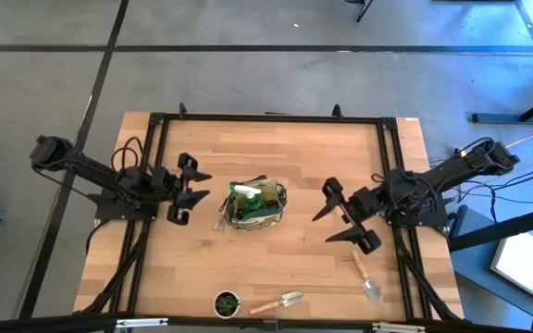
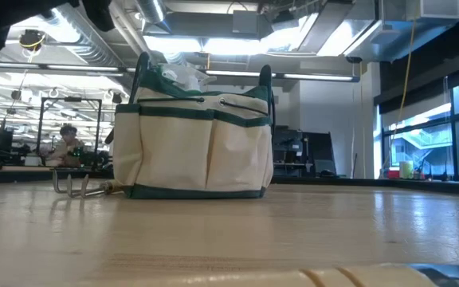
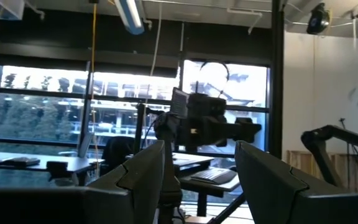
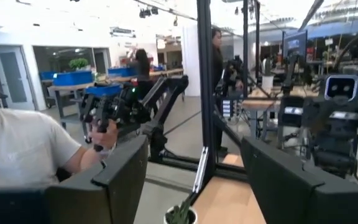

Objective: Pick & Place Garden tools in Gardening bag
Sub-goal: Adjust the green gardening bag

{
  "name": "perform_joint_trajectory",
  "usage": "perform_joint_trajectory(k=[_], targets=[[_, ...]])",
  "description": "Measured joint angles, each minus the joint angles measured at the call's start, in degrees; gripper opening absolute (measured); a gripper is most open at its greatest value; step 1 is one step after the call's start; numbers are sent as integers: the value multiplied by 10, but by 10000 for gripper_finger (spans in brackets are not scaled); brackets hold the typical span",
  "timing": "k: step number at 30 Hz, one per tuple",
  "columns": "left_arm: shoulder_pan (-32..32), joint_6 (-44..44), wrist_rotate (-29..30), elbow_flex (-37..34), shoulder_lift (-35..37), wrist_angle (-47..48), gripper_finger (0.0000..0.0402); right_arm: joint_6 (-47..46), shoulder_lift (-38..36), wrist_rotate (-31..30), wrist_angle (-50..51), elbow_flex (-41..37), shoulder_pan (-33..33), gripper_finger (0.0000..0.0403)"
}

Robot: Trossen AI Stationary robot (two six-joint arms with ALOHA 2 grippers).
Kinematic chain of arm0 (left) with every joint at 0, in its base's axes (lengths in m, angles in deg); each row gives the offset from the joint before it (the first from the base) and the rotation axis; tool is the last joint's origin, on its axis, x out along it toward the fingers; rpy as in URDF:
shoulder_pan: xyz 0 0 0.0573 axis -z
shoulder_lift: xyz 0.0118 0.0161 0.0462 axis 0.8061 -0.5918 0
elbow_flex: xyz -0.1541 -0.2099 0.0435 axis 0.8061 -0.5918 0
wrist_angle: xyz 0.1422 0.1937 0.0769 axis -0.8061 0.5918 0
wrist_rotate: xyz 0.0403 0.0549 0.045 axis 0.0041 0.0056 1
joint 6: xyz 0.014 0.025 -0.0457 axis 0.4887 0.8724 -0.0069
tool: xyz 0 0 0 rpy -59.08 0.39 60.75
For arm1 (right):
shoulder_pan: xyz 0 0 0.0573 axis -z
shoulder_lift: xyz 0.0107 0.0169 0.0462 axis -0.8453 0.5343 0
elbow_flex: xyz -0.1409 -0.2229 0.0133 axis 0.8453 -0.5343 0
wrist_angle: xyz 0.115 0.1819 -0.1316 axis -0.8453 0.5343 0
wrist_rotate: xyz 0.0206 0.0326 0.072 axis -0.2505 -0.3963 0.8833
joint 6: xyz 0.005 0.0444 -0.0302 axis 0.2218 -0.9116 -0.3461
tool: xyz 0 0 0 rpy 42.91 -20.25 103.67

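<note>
The gardening bag [image 1: 255,203] stands upright at the table's middle, tan with green trim [image 2: 202,143]. A green spray bottle with a white top [image 1: 244,192] sticks out of its mouth. A metal fork [image 2: 74,187] lies on the table against the bag's left side. One wooden-handled trowel [image 1: 280,302] lies by the near edge, another [image 1: 368,277] at the near right. My left gripper [image 1: 204,186] hovers open just left of the bag. My right gripper [image 1: 320,230] hovers open to the bag's right. Both point above the table top in the wrist views [image 3: 201,186] [image 4: 194,180].
A small round white pot with a green plant [image 1: 227,302] stands at the near edge, left of the trowel, and its top shows in the right wrist view [image 4: 180,214]. A black frame [image 1: 266,117] rims the table. People show in the room beyond.
</note>
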Motion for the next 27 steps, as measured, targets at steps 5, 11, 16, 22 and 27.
perform_joint_trajectory(k=[5, 11, 16, 22, 27], targets=[[-15, -10, 0, 0, 0, 0, 191, -19, 0, -49, 37, 0, 0, 259], [-19, -12, 0, 0, 0, 0, 191, -63, 0, -149, 119, 0, 1, 259], [-19, -15, 0, 0, 0, 0, 191, -88, 0, -165, 171, 0, 10, 259], [-19, -16, 0, 0, 0, 1, 191, -116, 0, -165, 190, 0, 25, 259], [-19, -16, 0, 0, 0, 1, 191, -147, 0, -176, 210, 0, 37, 259]])
